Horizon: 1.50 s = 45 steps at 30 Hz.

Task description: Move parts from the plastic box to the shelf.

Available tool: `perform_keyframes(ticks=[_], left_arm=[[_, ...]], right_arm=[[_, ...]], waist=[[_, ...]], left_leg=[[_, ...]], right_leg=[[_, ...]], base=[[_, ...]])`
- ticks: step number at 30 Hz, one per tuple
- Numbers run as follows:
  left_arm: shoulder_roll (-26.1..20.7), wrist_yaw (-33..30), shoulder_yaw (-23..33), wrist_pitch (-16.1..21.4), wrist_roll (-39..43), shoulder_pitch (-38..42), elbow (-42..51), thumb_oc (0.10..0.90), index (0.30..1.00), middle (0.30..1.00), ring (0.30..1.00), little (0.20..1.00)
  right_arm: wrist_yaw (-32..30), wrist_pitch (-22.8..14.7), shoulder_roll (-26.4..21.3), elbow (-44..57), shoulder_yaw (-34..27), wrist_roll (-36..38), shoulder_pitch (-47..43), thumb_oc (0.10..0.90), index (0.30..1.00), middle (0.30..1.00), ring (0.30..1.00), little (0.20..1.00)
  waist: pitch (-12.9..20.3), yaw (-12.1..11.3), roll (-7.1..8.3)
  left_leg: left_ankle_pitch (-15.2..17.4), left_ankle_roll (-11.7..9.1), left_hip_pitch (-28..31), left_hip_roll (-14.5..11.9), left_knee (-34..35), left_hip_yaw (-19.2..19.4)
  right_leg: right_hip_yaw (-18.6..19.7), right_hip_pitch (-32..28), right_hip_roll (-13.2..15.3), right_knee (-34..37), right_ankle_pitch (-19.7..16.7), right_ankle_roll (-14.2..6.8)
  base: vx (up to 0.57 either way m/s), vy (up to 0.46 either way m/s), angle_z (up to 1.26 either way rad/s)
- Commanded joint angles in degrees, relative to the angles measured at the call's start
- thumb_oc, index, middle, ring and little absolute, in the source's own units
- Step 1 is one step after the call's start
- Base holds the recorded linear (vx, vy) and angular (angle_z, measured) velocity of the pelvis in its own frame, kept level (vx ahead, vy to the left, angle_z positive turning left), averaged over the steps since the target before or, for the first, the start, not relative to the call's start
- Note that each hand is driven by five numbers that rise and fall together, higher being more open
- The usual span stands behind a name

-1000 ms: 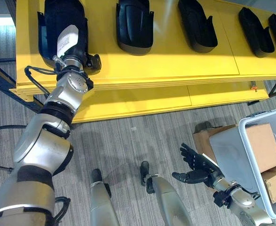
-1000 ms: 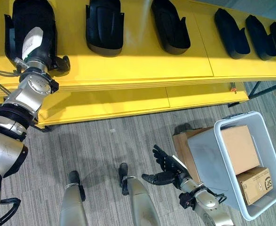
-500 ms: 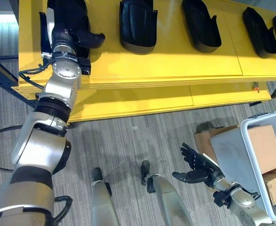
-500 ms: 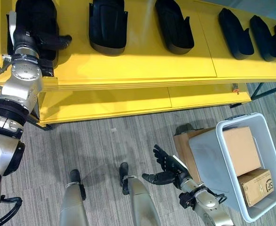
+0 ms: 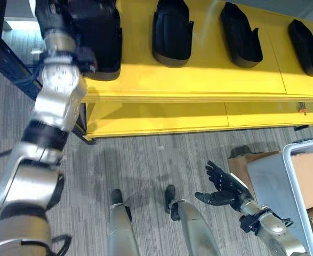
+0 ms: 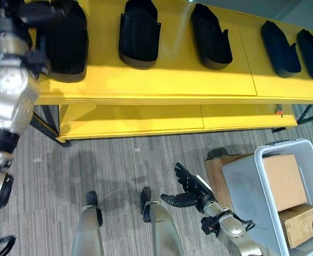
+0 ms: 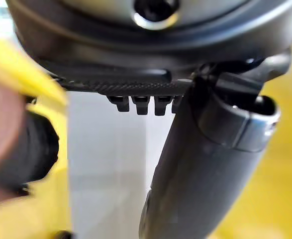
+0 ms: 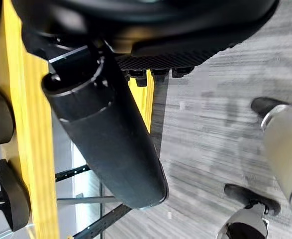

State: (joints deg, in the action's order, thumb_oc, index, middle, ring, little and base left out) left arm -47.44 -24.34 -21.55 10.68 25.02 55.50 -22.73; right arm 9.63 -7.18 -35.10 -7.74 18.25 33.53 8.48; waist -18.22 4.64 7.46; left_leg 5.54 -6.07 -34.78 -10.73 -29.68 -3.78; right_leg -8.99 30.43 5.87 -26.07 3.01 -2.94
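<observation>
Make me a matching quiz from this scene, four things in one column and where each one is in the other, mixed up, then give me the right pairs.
Things
1. left hand
2. right hand
3. cardboard boxes
4. black parts

Places
A. inside the grey plastic box
B. in a row on the yellow shelf
C. up at the shelf's left end, by the leftmost part
D. low over the grey floor, fingers spread

Pairs: 1-C, 2-D, 3-A, 4-B
</observation>
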Motion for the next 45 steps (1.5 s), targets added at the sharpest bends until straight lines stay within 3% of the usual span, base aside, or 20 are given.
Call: perform_keyframes(ticks=[1, 2, 4, 8, 9, 17, 29, 34, 45], left_arm=[[-3.19, 0.44, 8.95, 1.95, -20.19, -7.55, 10.46, 0.900, 1.000, 1.000, 1.000, 1.000], [-3.18, 0.48, 9.31, 1.86, -20.25, -7.97, 10.72, 0.900, 1.000, 1.000, 1.000, 1.000], [-4.90, 0.39, 10.99, -0.29, -31.77, -14.12, 14.56, 0.900, 1.000, 1.000, 1.000, 1.000], [-3.77, 2.74, 16.96, 0.32, -38.79, -26.97, 21.95, 0.900, 1.000, 1.000, 1.000, 1.000], [-4.03, 3.90, 18.38, 0.48, -44.74, -32.62, 25.41, 0.900, 1.000, 1.000, 1.000, 1.000], [-0.91, 9.70, 19.70, 1.86, -48.09, -44.41, 29.60, 0.900, 1.000, 1.000, 1.000, 1.000], [1.59, 12.31, 11.44, 0.96, -57.44, -42.88, 23.89, 0.900, 1.000, 1.000, 1.000, 1.000], [4.24, 13.42, 5.37, -0.31, -58.84, -38.24, 17.46, 0.900, 1.000, 1.000, 1.000, 1.000], [6.15, 13.41, 1.46, -1.60, -61.52, -36.49, 10.95, 0.900, 1.000, 1.000, 1.000, 1.000]], right_arm=[[0.03, -4.18, -0.34, 2.76, -7.35, -1.29, 0.47, 0.900, 1.000, 1.000, 1.000, 1.000], [0.02, -4.18, -0.48, 2.76, -7.23, -1.29, 0.47, 0.900, 1.000, 1.000, 1.000, 1.000], [-0.15, -4.33, 0.76, 2.67, -7.90, -1.67, 0.29, 0.900, 1.000, 1.000, 1.000, 1.000], [-0.41, -4.46, 2.34, 3.52, -9.00, -3.02, 0.18, 0.900, 1.000, 1.000, 1.000, 1.000], [-0.42, -4.55, 2.88, 3.88, -9.90, -3.42, 0.11, 0.900, 1.000, 1.000, 1.000, 1.000], [-0.75, -4.07, 4.42, 4.23, -11.53, -4.49, 0.88, 0.900, 1.000, 1.000, 1.000, 1.000], [-0.34, -3.55, 4.64, 4.63, -12.16, -4.72, 3.11, 0.900, 1.000, 1.000, 1.000, 1.000], [-0.55, -3.45, 4.26, 4.89, -11.64, -4.32, 3.08, 0.900, 1.000, 1.000, 1.000, 1.000], [-1.66, -4.07, 3.40, 6.11, -13.32, -4.23, 3.11, 0.900, 1.000, 1.000, 1.000, 1.000]], waist=[[2.01, -0.60, -2.13], [2.01, -0.50, -2.18], [1.71, -1.20, -2.35], [1.46, -2.55, -2.77], [1.61, -3.11, -3.06], [3.17, -3.60, -4.10], [5.53, -2.60, -4.52], [5.73, -1.60, -4.48], [4.28, -0.91, -4.55]], left_leg=[[0.25, -0.49, 2.57, -4.34, 1.68, -1.75], [0.25, -0.49, 2.71, -4.35, 1.73, -1.69], [0.30, -0.49, 4.73, -4.30, 2.44, -1.50], [0.14, -0.50, 9.07, -4.09, 4.30, -1.05], [0.02, -0.48, 11.41, -3.75, 5.51, -0.75], [-0.75, -0.21, 17.50, -2.89, 8.97, 0.21], [-0.71, -0.12, 21.25, -2.82, 10.86, 1.61], [-0.43, -0.04, 20.30, -2.95, 9.78, 1.84], [-0.11, -0.02, 18.09, -3.13, 7.72, 2.02]], right_leg=[[2.63, -6.42, 4.54, 3.58, 0.71, -5.83], [2.66, -6.52, 4.54, 3.60, 0.71, -5.83], [2.55, -8.29, 4.88, 3.78, 0.97, -5.90], [2.24, -12.28, 5.90, 4.61, 1.20, -6.08], [2.02, -14.43, 6.29, 5.24, 1.42, -6.20], [1.19, -19.83, 7.09, 7.61, 1.34, -6.52], [1.80, -22.41, 7.24, 9.14, 1.65, -6.97], [2.70, -20.96, 6.99, 8.05, 1.73, -6.90], [3.92, -18.14, 6.54, 5.92, 1.91, -6.67]], base=[[0.01, 0.001, 0.06], [0.00, 0.000, 0.00], [0.02, 0.002, 0.07], [0.05, 0.014, 0.10], [0.04, 0.016, 0.15], [0.04, 0.011, 0.05], [0.01, 0.004, -0.02], [-0.01, 0.003, -0.06], [-0.01, 0.002, -0.06]])
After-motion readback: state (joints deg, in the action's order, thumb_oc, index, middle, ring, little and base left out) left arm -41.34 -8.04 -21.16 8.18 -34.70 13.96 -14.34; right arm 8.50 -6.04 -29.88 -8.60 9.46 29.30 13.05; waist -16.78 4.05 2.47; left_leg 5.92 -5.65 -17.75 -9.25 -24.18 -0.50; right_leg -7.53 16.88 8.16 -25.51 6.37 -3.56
